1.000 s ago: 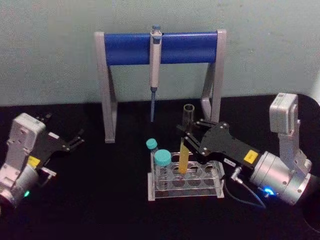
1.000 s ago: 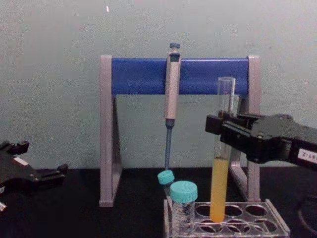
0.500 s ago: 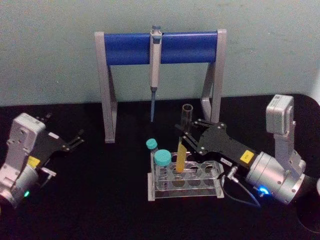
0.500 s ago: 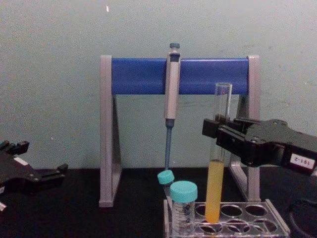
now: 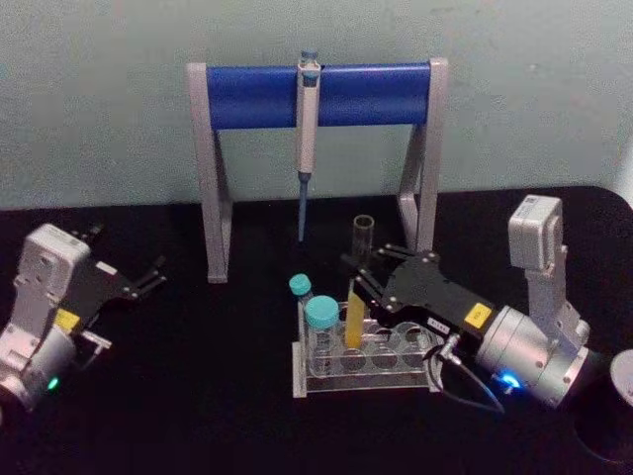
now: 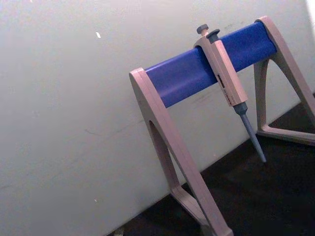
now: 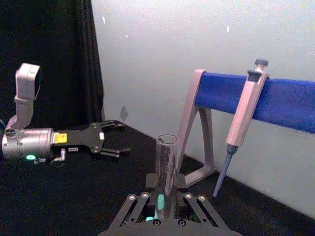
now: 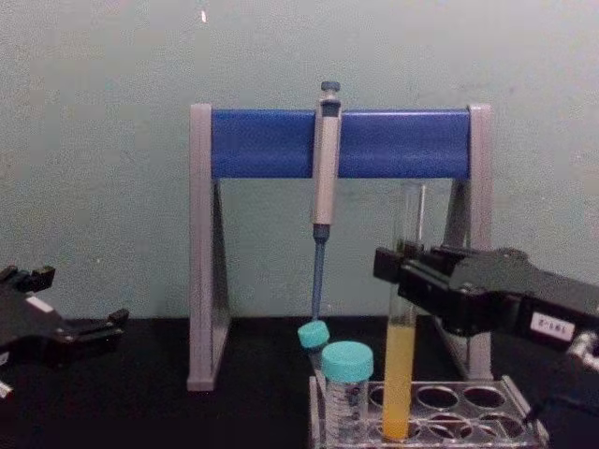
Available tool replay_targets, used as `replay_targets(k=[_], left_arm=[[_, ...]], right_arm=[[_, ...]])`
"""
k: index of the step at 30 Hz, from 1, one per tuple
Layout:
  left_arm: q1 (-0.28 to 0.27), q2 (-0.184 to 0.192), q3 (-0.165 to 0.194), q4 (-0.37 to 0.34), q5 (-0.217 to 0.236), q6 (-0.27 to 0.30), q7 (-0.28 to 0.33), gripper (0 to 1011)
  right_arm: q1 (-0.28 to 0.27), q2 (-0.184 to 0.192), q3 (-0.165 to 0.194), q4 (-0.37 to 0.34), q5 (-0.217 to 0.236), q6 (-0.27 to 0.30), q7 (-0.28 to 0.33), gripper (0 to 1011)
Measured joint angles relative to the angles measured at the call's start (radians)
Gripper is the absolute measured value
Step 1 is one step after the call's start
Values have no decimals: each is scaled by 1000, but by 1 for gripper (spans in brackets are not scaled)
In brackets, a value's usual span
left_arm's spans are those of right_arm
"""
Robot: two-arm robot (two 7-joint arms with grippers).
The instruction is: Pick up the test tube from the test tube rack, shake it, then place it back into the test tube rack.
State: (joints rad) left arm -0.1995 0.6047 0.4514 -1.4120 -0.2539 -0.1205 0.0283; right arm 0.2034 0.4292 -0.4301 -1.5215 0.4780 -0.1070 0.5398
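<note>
One tube, gripped and held at the rack.

Right gripper (image 5: 356, 280) is clamped on the test tube (image 8: 401, 374) at mid-height, hiding that stretch of glass. The tube's lower end, with yellow-orange liquid, is at a front-row hole of the test tube rack (image 5: 366, 374), just beside two teal-capped tubes (image 5: 321, 315) and leaning slightly. Whether its bottom touches the rack's base is hard to tell. Holes to its right stand open. The pipette stand (image 5: 316, 94) rises close behind, a pipette (image 5: 308, 119) hanging from its bar. Bare black table (image 5: 227, 396) separates the rack from the left gripper (image 5: 153, 275), parked well apart with its fingers spread.
</note>
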Motion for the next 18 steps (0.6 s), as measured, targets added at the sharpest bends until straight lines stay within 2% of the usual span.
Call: replay_targets(k=[18], left_arm=[[0,0,0,0,0,0,0,1001]], right_arm=[[3,-25,-15,51,-18,5,-11,241]])
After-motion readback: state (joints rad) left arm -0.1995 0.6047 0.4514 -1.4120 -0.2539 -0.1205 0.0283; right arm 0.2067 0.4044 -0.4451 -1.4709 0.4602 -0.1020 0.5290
